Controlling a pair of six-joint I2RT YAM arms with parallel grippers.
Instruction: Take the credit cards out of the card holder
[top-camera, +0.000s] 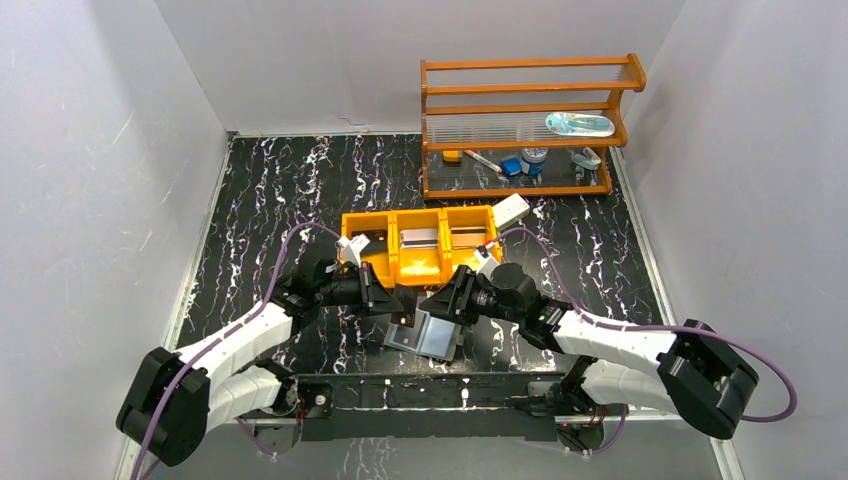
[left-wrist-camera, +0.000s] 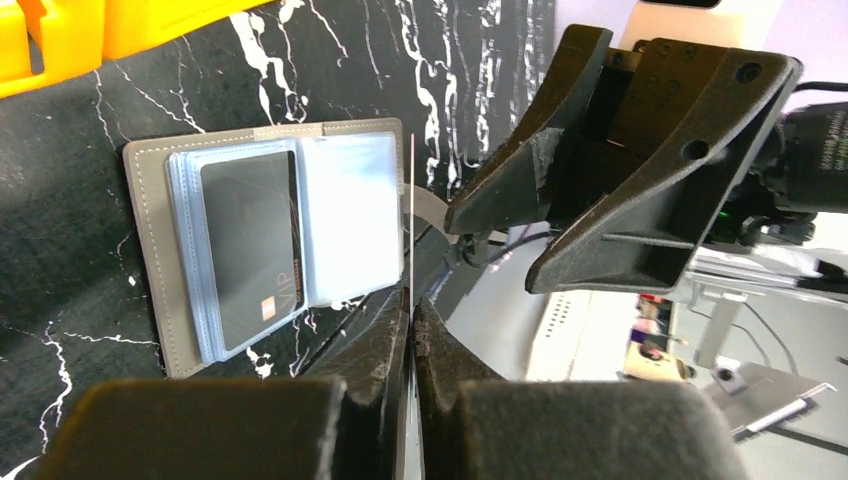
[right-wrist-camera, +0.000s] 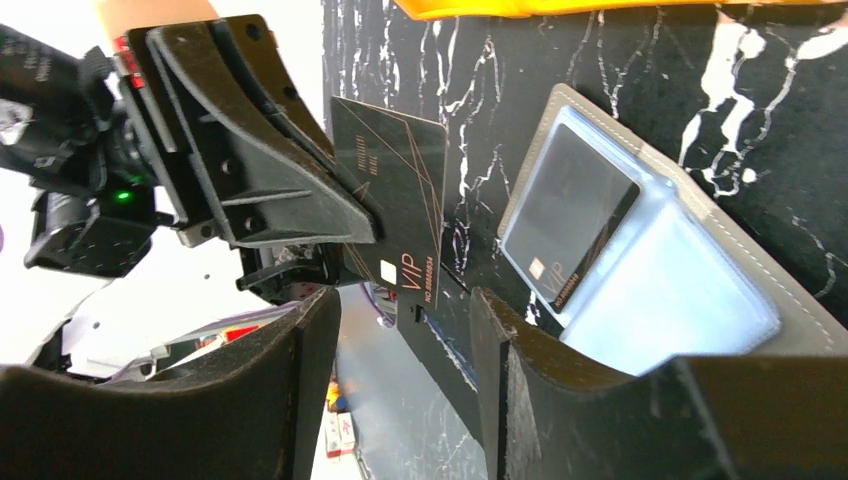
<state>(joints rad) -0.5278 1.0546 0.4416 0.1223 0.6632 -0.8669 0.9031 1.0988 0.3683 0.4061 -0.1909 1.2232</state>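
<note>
Wallet, thin grey folding card holder (left-wrist-camera: 148, 250), lying open on black white-veined tabletop (left-wrist-camera: 60, 200) nearest the arm bases, one dark credit card (left-wrist-camera: 250, 250) in its pale blue pocket. Just beyond: left fingers (left-wrist-camera: 385, 350) pressed together, pinching second dark VIP-marked credit card (right-wrist-camera: 400, 190). The right fingers (right-wrist-camera: 500, 340) are spread, flanking that card's lower corner. Farther: orange three-compartment plastic tray (top-camera: 420, 272). Farthest: wooden slatted rack (top-camera: 520, 88).

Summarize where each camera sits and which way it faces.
Top external: above, behind the bases, looking down at table; left arm, right arm show.
Left wrist: faces card holder and right gripper; own left gripper shut.
Right wrist: faces left gripper pinching dark card; own jaws apart.
Shared: both wrist views show the card holder.
</note>
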